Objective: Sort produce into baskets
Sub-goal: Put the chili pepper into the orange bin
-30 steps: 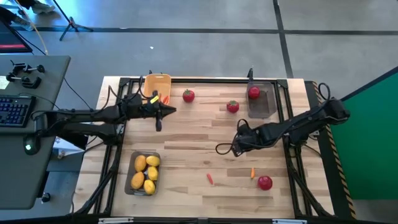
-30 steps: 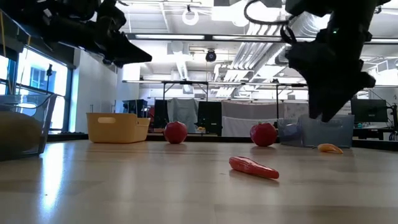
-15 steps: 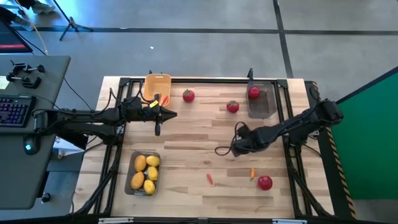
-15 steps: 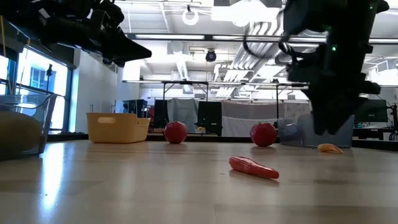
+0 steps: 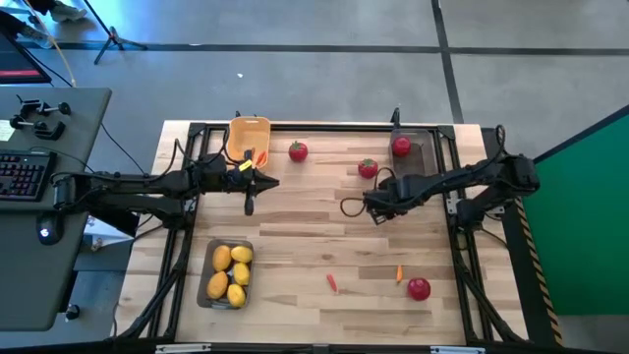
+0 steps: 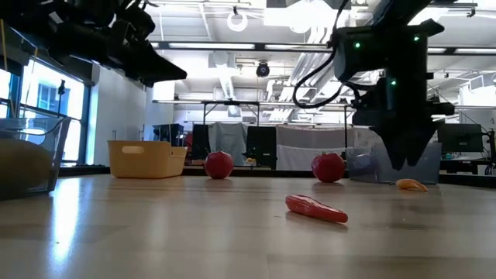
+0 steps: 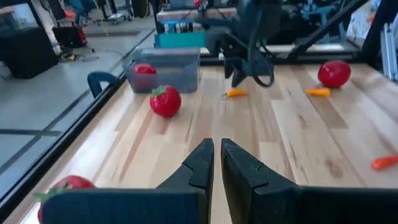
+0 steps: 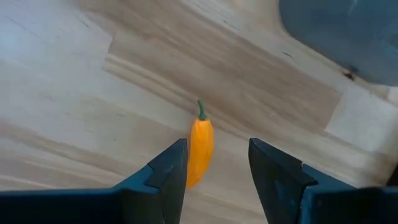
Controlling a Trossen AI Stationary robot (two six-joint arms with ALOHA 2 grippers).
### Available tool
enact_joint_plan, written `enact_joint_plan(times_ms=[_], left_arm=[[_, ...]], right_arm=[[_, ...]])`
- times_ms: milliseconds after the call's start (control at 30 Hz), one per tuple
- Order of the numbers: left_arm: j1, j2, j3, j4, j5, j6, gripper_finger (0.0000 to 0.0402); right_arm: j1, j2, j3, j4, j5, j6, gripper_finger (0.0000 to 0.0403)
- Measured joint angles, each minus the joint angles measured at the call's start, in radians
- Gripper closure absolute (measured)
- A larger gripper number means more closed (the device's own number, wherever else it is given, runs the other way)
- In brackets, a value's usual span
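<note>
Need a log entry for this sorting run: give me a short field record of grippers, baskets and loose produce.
left gripper: shut, empty, beside the yellow basket
right gripper: open, above an orange carrot-like piece, not gripping it
lemon tray: holds lemons and larger orange mango-like fruits
far grey tray: one red fruit
loose red fruits: three on the table
other loose pieces: red carrot-like piece, second orange piece
</note>
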Motion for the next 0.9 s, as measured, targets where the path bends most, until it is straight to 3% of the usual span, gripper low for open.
enact_joint_plan(times_ms=[567, 700, 900], left_arm=[[0.001, -0.002, 0.000, -0.062, 0.000, 0.035, 0.0386], [0.001, -0.002, 0.000, -0.061, 0.000, 0.012, 0.0386], [0.000, -0.002, 0.000, -0.061, 0.000, -0.066, 0.0386]], right_arm=[[-0.045, 0.104, 0.000, 0.030, -0.129, -0.167, 0.0243], [-0.045, 0.111, 0.000, 0.038, -0.129, -0.189, 0.0269], [-0.049, 0.111, 0.000, 0.075, -0.142, -0.262, 0.0344]])
